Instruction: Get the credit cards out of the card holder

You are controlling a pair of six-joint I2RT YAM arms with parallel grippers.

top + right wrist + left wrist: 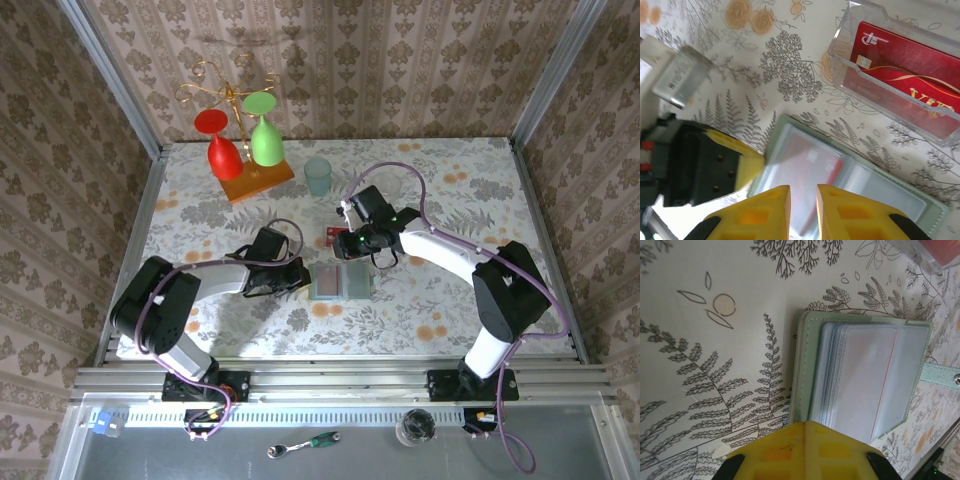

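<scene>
On the table | card holder open | left gripper clenched at its edge | right gripper slightly parted above it

Red glass, green glass hung on wooden-based rack, teal cup beside it; clear tray

The worktop is printed with black-lined ferns and orange flowers on cream. The card holder is coloured pale green with clear sleeves, and a red credit card lettered in gold is seen in a clear tray. At the far left a red glass and a green glass are seen, and the right pincer is coloured yellow.
</scene>
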